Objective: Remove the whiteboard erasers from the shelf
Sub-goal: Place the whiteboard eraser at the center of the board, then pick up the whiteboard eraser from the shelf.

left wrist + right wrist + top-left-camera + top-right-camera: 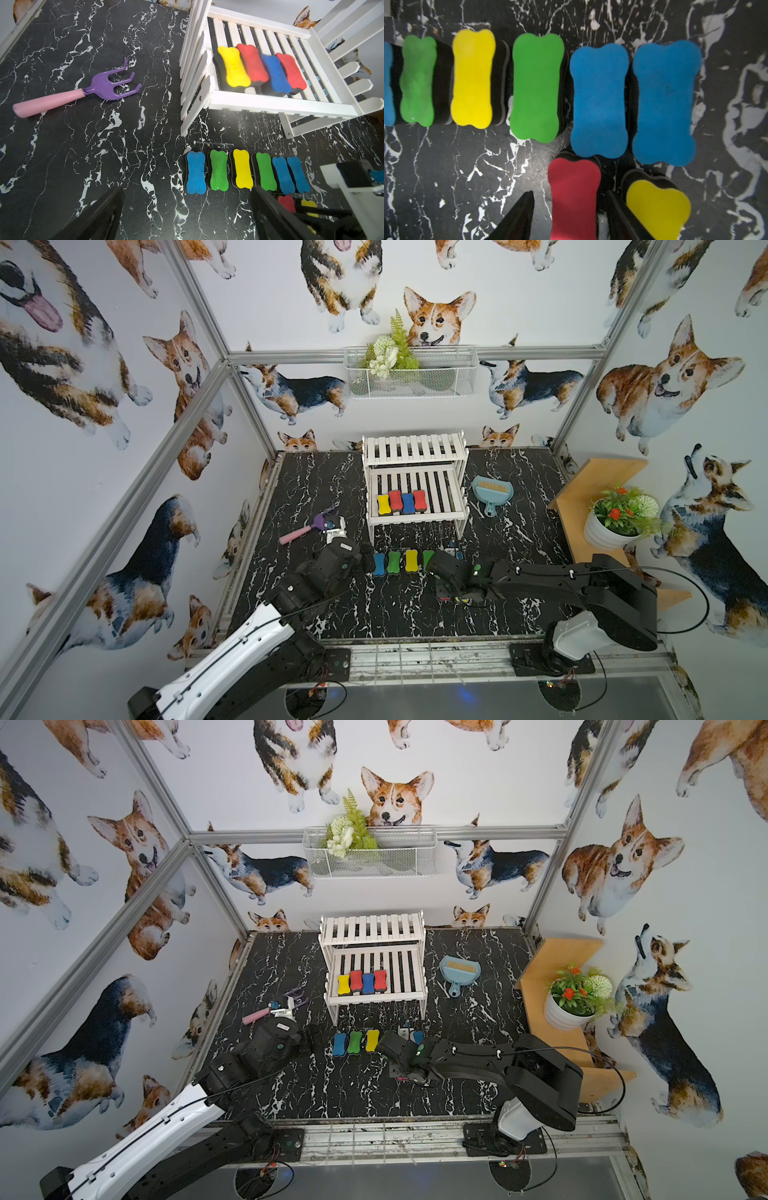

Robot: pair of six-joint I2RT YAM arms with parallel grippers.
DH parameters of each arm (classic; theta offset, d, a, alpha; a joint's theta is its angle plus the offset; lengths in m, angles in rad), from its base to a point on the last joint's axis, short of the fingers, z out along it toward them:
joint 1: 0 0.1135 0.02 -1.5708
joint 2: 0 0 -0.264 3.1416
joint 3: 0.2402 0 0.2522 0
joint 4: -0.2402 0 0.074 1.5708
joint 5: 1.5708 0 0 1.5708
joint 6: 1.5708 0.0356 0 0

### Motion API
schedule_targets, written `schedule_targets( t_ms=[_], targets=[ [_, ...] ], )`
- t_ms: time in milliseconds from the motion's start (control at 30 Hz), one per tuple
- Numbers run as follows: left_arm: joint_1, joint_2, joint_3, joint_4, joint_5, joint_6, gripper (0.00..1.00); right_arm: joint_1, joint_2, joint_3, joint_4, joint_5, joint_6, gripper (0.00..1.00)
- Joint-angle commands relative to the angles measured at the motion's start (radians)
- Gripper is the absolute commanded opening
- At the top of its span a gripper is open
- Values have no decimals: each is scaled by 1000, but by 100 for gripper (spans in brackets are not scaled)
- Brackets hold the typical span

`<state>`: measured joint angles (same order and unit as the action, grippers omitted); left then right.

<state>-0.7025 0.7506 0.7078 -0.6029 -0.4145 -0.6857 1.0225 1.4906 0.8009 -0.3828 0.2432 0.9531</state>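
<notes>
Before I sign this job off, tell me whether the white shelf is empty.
Not empty. Four erasers lie side by side on the shelf's lower tier: yellow, red, blue, red. Its upper tier is bare.

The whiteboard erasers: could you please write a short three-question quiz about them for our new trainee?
1. True or false: the shelf has an eraser on its upper tier.
2. How many whiteboard erasers lie on the shelf's lower tier?
3. Which eraser lies between the open right end effector's fingers? A green, B red, C blue.
Key: 1 false; 2 four; 3 B, the red eraser.
</notes>
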Motion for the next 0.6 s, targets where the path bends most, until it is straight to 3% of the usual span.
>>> schedule_targets(
  t_ms=[0, 233, 333, 567],
  targets=[
    [0, 3, 9, 2, -4, 14, 99, 7, -44, 28, -40, 52, -25, 61],
    [1, -10, -16, 21, -4, 6, 99, -13, -156, 174, -11, 110, -215, 60],
    [1, -10, -18, 24, -4, 3, 99, -84, -141, 280, -8, 134, -289, 60],
    [2, -20, -15, 14, -8, -5, 99, -247, -43, 386, 144, 52, -381, 52]
  ],
)
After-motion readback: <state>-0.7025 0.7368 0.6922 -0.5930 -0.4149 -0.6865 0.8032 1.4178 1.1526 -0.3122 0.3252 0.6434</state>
